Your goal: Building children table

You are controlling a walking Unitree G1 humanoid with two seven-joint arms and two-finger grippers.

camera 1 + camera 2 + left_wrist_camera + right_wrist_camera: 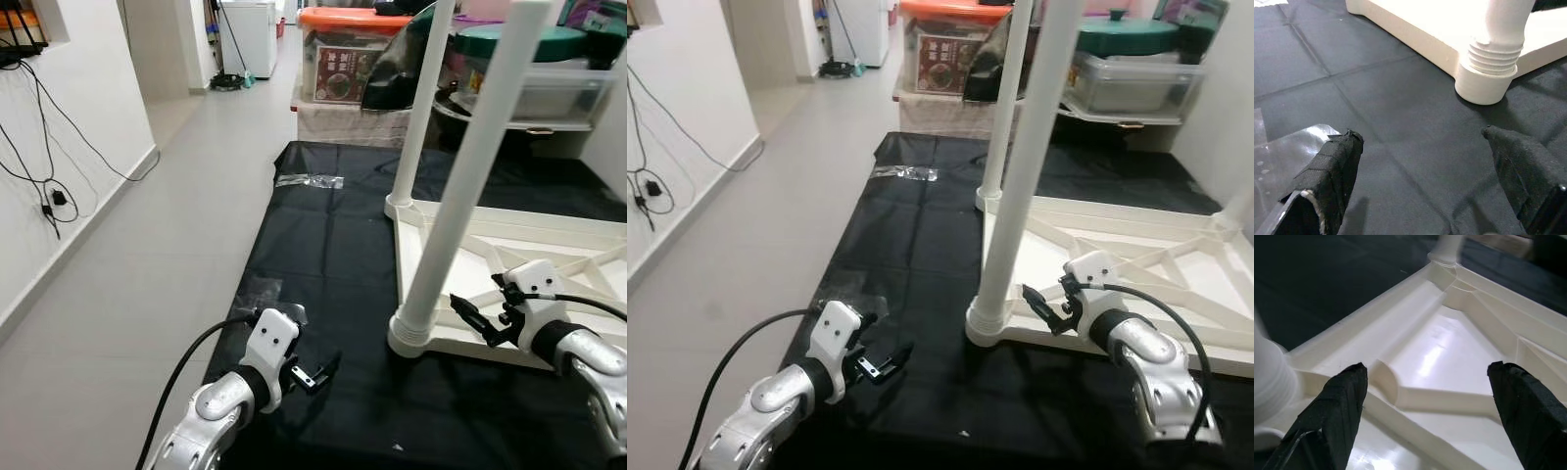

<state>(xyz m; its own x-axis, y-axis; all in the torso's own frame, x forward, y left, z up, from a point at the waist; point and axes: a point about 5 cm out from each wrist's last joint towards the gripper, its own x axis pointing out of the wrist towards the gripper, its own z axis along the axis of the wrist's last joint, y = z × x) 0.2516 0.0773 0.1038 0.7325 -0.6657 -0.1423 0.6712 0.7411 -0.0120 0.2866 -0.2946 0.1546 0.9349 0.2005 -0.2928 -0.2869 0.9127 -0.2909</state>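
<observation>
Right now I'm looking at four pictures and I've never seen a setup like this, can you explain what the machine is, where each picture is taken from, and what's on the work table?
This is a humanoid robot with two silver arms. The two wide pictures come from a stereo camera on its head, looking forward and down. The two close-ups come from cameras on its wrists, each looking along that arm's two black fingers.

On a work table lies a black cloth. On it sits a white children's table, upside down, with two white legs standing up from its corners. A clear plastic bag lies farther back on the cloth, and storage bins stand behind.

The left end effector is open down at the cloth near the closest leg. The right end effector is open just above the table's ribbed underside. Neither holds anything.
</observation>
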